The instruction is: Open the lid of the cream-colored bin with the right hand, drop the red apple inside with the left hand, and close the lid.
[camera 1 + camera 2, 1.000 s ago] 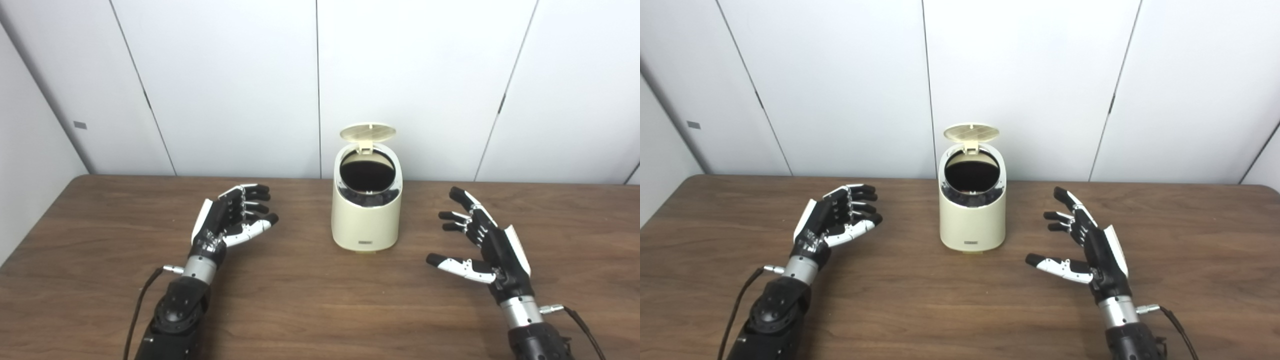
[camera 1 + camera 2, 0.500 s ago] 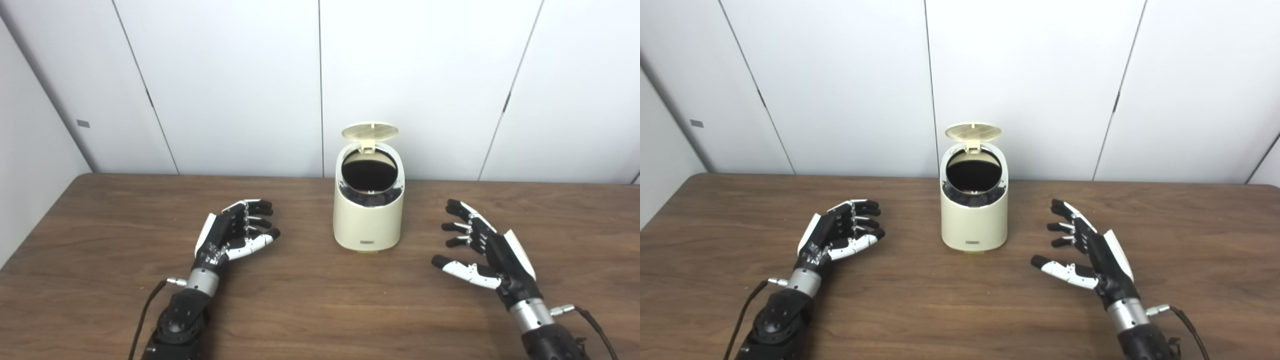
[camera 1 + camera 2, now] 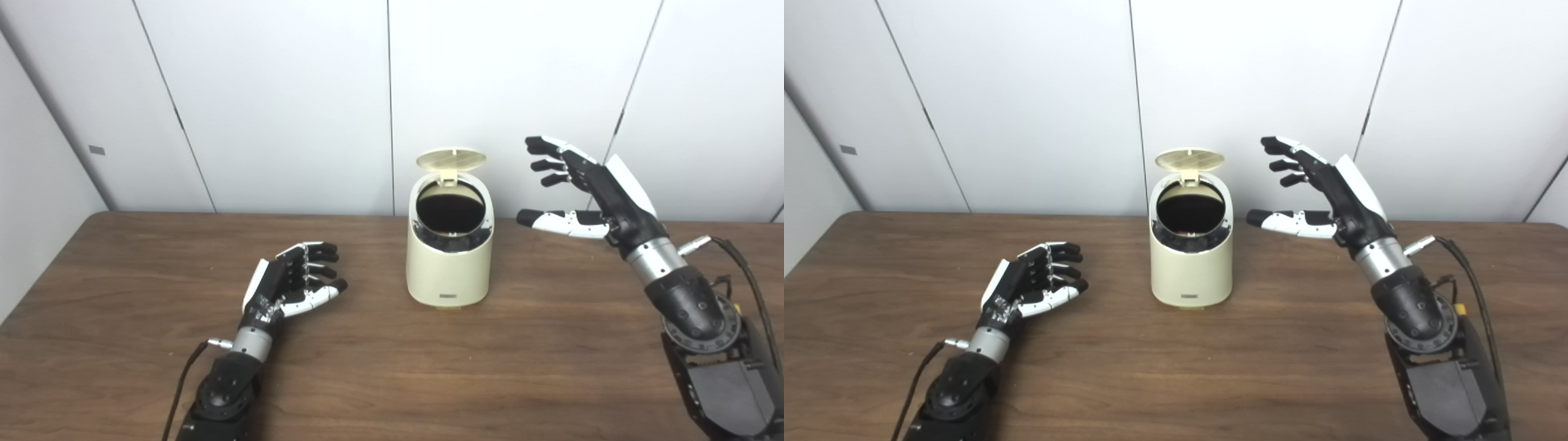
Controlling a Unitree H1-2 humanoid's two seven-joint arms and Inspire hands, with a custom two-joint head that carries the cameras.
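- The right hand point(image 3: 591, 190) is raised above the wooden table point(image 3: 380, 367), released, fingers spread and thumb stretched toward the bin, holding nothing.
- Just to this hand's left, apart from its fingertips, stands the cream-colored bin point(image 3: 449, 263); the hand is level with the bin's top.
- The bin's round lid point(image 3: 451, 160) is flipped up on its rear hinge, near the hand's fingers but not touching them.
- The bin's mouth is dark; a small reddish patch shows low inside in the right eye view, too small to tell what it is.
- The left hand point(image 3: 288, 288) lies low over the table, well to the bin's left, released, fingers loosely curled and empty.
- No red apple shows on the table.
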